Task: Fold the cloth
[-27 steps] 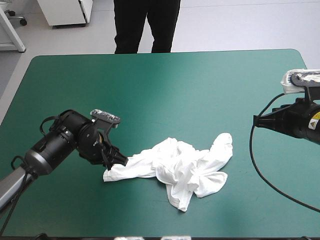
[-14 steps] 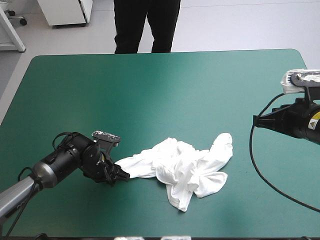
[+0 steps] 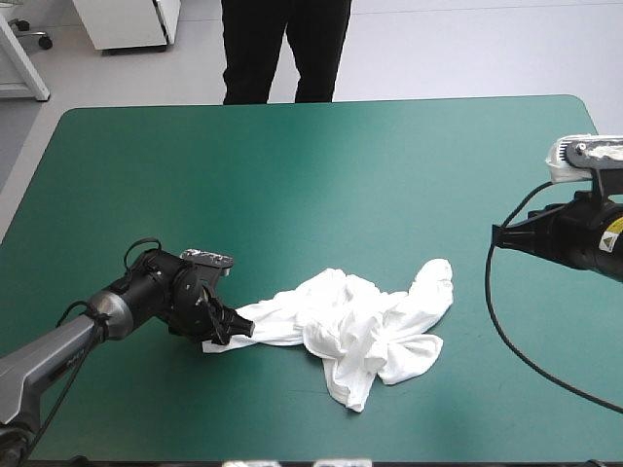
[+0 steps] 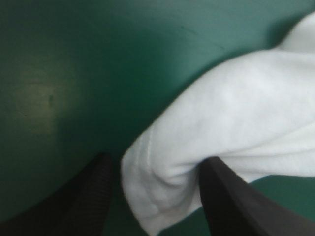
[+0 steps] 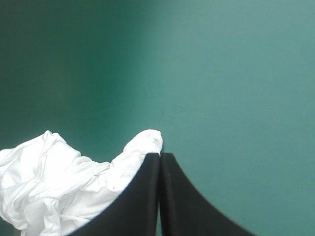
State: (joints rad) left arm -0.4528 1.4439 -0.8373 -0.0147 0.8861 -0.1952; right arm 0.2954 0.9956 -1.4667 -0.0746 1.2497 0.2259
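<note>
– How are the left jaws seen to stand?
– They are held apart with nothing gripped. A hemmed edge of the T-shirt (image 4: 231,118) is straddled by them where it lies on the teal-green tabletop (image 3: 292,175).
– And the right jaws?
– They are pressed together into one point and are empty. They are set well apart from the T-shirt, on the side away from the left jaws.
– How is the T-shirt laid?
– It is crumpled in a heap, with one long end reaching toward the left jaws.
– How is it expected to handle?
– It is judged light, soft and limp, so sagging and dragging are to be expected once it is lifted. A hold is best taken at the hemmed edge, and a second corner should be found before spreading.
</note>
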